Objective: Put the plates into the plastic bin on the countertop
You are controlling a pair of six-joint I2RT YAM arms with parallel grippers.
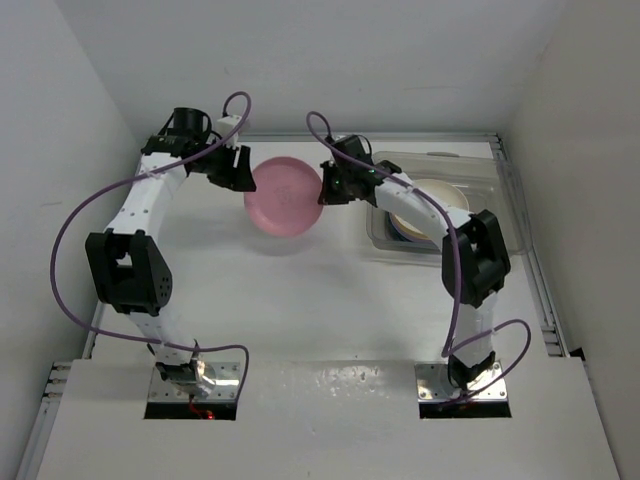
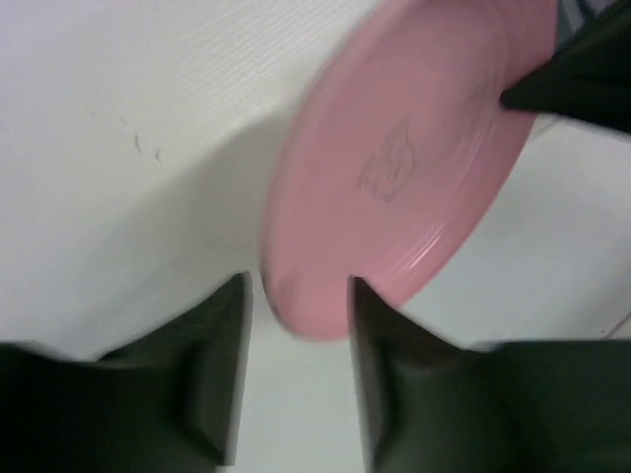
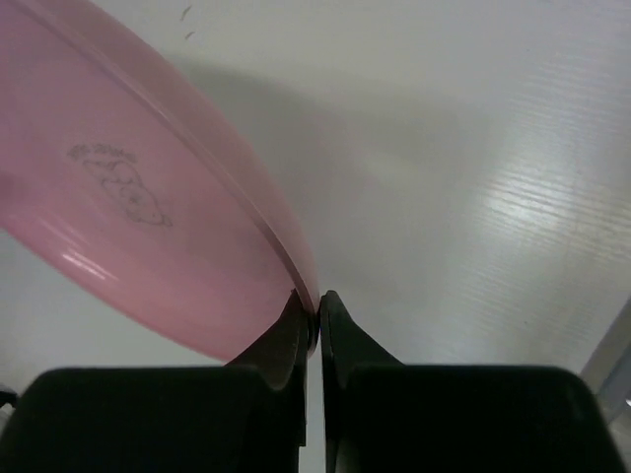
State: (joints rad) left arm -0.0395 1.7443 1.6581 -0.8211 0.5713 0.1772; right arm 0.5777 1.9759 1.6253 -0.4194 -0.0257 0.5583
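Pinching the rim of the round pink plate (image 3: 148,217), my right hand (image 3: 317,305) is clamped tight; my left hand (image 2: 301,296) gapes with the opposite rim between its fingers. The plate hangs tilted above the white worktop (image 1: 300,290), stamped underside up, left of the clear plastic bin (image 1: 480,170).

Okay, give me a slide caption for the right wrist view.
Right gripper clamped on the rim of the pink plate over the countertop.

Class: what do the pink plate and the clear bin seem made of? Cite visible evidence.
Pink plate: probably glazed ceramic, possibly melamine; it has glossy highlights and a stamped mark on its underside. Clear bin: shiny transparent plastic; the white countertop shows through its rim and walls.
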